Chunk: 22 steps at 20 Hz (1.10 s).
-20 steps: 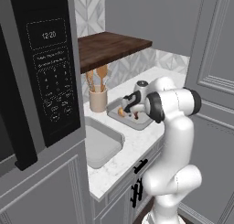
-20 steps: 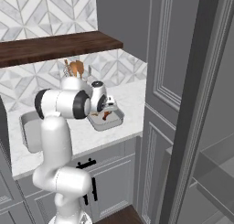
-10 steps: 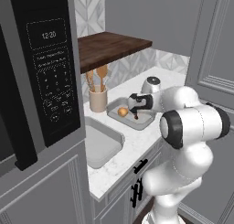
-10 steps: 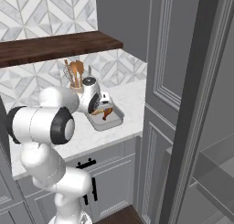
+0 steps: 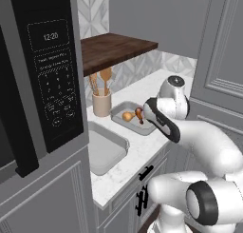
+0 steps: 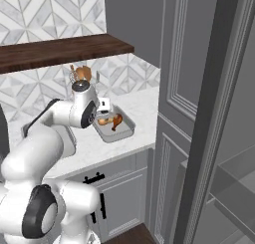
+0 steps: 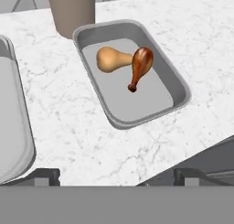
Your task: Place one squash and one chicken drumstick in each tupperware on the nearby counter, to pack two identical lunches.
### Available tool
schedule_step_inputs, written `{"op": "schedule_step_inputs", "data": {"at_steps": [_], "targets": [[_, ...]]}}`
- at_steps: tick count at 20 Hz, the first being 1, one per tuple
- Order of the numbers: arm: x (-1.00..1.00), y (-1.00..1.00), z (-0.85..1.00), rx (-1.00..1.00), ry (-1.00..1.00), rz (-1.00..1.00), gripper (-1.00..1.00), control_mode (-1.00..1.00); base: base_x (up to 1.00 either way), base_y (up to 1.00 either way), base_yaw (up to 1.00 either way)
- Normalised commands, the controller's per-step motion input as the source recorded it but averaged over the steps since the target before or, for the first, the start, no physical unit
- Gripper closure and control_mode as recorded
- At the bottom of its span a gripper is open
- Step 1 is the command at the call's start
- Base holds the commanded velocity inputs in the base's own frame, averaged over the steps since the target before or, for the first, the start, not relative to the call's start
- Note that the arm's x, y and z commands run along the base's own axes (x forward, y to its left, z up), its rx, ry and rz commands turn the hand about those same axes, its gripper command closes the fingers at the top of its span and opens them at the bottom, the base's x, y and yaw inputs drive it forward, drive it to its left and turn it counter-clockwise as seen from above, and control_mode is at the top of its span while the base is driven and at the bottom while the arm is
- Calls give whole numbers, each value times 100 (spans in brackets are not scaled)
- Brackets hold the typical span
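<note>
Grey rimmed tupperware [image 7: 179, 83] now holds tan squash [image 7: 109, 60] beside red-brown drumstick [image 7: 140, 66]; my gripper [image 7: 114, 175] has pulled back, jaws spread empty: 1 lunch packed.

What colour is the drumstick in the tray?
Dark red-brown, glossy; the drumstick shows best in the hand view.

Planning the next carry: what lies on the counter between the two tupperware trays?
Bare white marble counter lies between the filled tupperware and the other tray, seen in the hand view.
</note>
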Motion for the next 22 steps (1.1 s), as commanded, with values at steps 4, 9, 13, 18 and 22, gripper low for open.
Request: {"op": "schedule_step_inputs", "data": {"at_steps": [4,9,13,18,22], "targets": [[-99,0,79,14,9,-23,-100,-100,0,0,0],[-95,2,64,13,-10,-25,-100,-100,0,0,0],[-88,2,47,2,-39,-6,-100,-100,0,0,0],[-81,12,46,0,-15,-3,-100,-100,0,0,0],[-86,4,37,0,-9,0,-100,-100,0,0,0]]}}
